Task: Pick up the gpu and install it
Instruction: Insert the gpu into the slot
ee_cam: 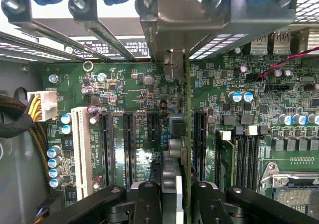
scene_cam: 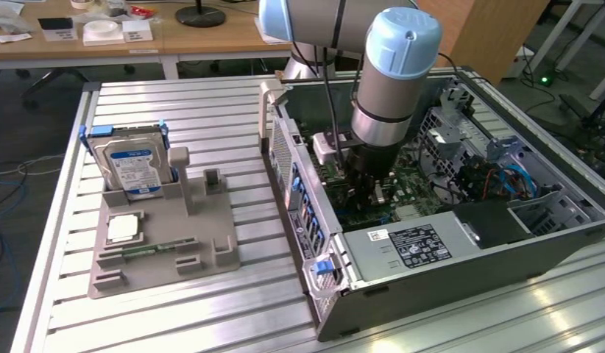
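Our hand point(ee_cam: 180, 196) is clamped on the gpu point(ee_cam: 185, 134), which we hold edge-on and upright over the green motherboard point(ee_cam: 134, 94), between its black expansion slots point(ee_cam: 129, 144), inside the open computer case point(scene_cam: 450, 265). Farther off, the hard drive point(scene_cam: 131, 168) stands in a grey holder point(scene_cam: 185, 243) on the table point(scene_cam: 185, 110).

The arm point(scene_cam: 381, 95) is built of round silver-grey tubular segments, and each of the 2 visible joints is capped in pale blue plastic. A thin black band is seen around the lower tube. Below it, a black wrist section is fitted, with a small light-grey block mounted on its side. A black cable is routed along the arm's outside. In the wrist view, the gripper point(ee_cam: 179, 194) is seen as matte black linkage bars with rounded ends, joined by dark pivot bolts.
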Action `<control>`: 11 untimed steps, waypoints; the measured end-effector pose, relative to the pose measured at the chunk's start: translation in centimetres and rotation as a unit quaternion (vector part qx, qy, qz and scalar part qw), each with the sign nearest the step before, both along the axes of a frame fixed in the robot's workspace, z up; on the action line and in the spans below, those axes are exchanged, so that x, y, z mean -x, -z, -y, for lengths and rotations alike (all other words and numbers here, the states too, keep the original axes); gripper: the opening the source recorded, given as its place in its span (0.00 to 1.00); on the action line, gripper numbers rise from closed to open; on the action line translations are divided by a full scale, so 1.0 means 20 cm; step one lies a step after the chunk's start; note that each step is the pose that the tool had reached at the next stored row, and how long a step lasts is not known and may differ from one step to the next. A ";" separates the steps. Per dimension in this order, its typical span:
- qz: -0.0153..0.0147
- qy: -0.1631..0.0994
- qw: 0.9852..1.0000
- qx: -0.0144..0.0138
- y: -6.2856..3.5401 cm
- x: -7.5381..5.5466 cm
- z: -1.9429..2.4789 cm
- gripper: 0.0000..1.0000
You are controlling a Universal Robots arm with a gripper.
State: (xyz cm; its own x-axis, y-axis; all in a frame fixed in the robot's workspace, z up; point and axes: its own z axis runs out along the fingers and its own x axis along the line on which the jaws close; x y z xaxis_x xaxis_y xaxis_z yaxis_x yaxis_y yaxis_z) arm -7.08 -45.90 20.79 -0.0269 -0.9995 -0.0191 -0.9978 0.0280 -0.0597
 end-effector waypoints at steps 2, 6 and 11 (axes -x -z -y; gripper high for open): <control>0.000 0.000 1.000 0.000 0.000 0.00 0.000 0.28; 0.000 0.000 1.000 0.000 -0.001 0.00 0.000 0.35; 0.004 0.000 1.000 0.000 -0.081 0.00 0.000 0.35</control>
